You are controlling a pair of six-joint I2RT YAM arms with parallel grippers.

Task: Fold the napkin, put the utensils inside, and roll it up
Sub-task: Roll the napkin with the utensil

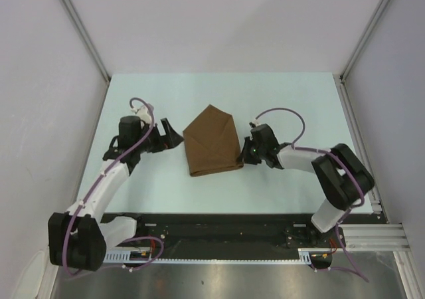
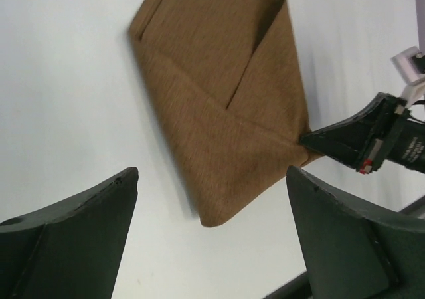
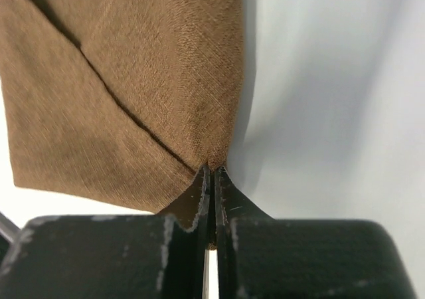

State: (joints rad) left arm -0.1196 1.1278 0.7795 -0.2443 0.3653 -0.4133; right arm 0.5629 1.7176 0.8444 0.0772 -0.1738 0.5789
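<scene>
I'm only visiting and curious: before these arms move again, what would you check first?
1. Is the napkin folded into a flat packet: ok.
2. Is the right claw shut on the napkin's near right corner: ok.
3. Is the left claw open beside the napkin, not touching it: ok.
4. Are the utensils in view: not ok, none visible.
5. Is the corner held firmly enough: cannot tell.

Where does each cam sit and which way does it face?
Top external: above, behind the bases, looking down; pale table, dark-brown folded cloth napkin, both arms.
Left wrist: on left arm, facing napkin; open left gripper frames it.
Right wrist: on right arm, at napkin's corner; right gripper shut on it.
Shared: left wrist also shows the right gripper there.
</scene>
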